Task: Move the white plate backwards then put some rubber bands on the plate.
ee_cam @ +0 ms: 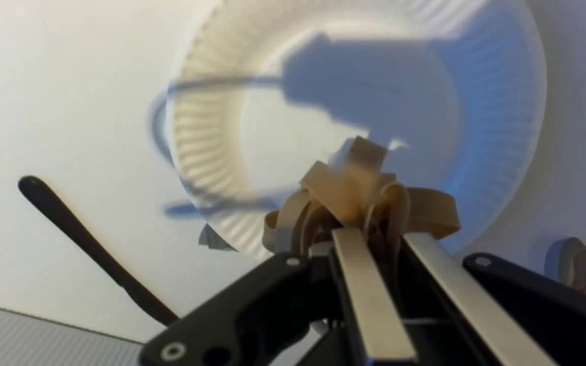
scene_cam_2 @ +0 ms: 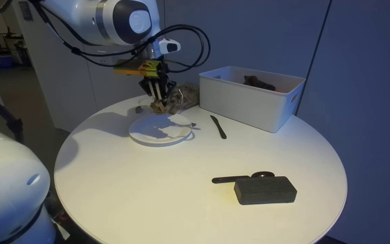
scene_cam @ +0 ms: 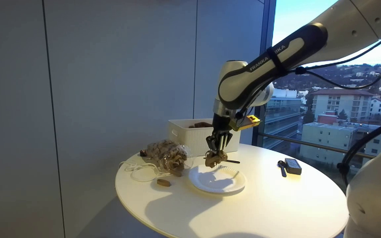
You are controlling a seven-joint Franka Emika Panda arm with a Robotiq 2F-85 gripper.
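Black two-finger gripper [ee_cam: 382, 236], bare-metal finger strips roughly parallel; jaws clamped on a bunch of wide, flat, tan rubber bands [ee_cam: 341, 195]. Part of the bunch is pinched between the fingertips, the rest spills ahead of the jaws and out to both sides. Several loops curled, edges showing as thin lines; one square-ended flap folded flat, pointing ahead of the jaws; one broad open loop stands out to their right in the wrist view. Colour runs from pale tan to darker brown in the folds; middle of the bunch blurred.

Round white paper plate [ee_cam: 283, 132] lies on the round white table [scene_cam_2: 147, 189], below the jaws, most of it ahead of them in the wrist view. Rim fluted, centre flat and smooth. Left part warmly lit, right part in bluish shade; shadow across the centre. Bunch overhangs the rim nearest the jaws; contact between lowest loops and plate: cannot tell.

Single loose tan band [scene_cam: 163, 182] on table, below and left of the jaws in an exterior view. Same view: clear plastic bag stuffed with tan bands [scene_cam: 167, 153] near the jaws, white ribbed plastic bin [scene_cam: 190, 142] behind them. Black plastic knife [ee_cam: 87, 246] left of the jaws, wrist view.
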